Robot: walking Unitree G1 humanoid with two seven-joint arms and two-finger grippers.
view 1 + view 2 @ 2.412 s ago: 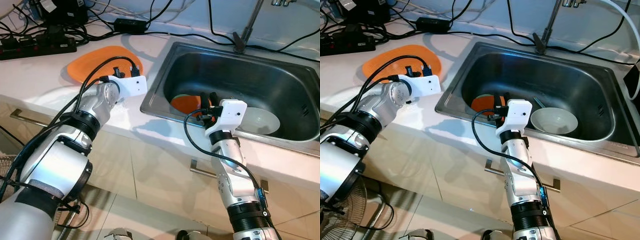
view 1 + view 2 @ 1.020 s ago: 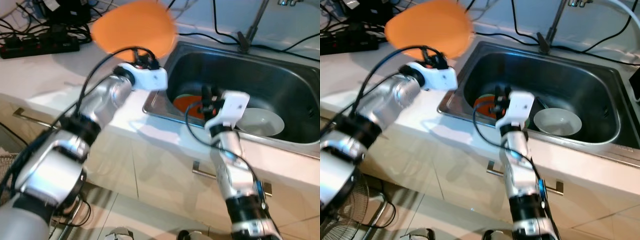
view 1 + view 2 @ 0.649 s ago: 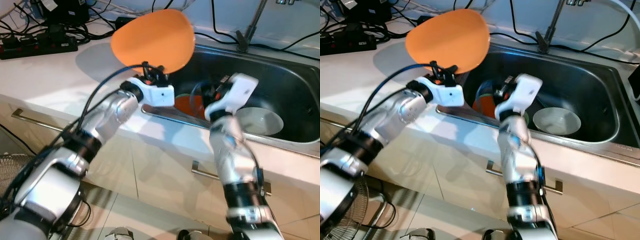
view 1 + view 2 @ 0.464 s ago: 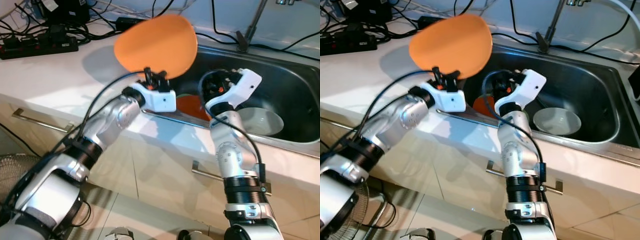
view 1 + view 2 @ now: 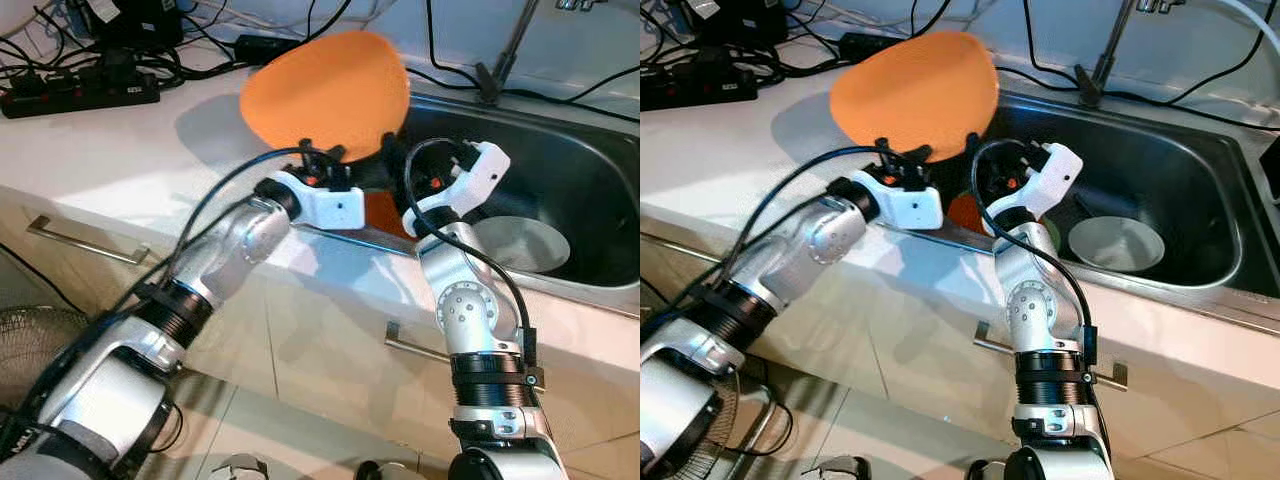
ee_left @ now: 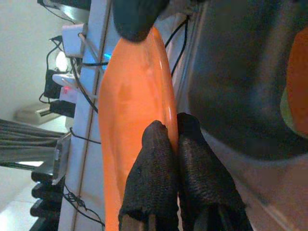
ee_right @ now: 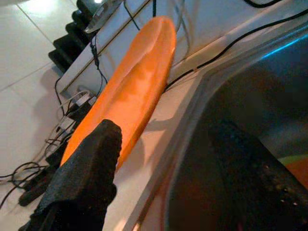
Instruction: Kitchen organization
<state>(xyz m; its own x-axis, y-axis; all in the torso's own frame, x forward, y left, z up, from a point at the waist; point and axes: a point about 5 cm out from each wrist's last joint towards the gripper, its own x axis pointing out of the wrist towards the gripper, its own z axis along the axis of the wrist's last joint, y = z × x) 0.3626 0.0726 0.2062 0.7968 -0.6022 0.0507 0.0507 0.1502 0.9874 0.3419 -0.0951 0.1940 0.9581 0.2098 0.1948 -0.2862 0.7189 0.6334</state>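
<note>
We see the left gripper [image 5: 318, 160] clenched on the lower rim of the orange plate [image 5: 325, 92], lifted upright beside the sink [image 5: 1200, 270]. The right gripper [image 5: 992, 172], fingers spread, waits just beside it; placement remains undone.

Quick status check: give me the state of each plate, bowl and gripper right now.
Orange plate: lifted on edge at the sink's near-left corner.
Left gripper: shut on orange plate's rim.
Right gripper: open beside the plate.
White bowl: upright in sink.
Second orange dish: lying in sink.
</note>
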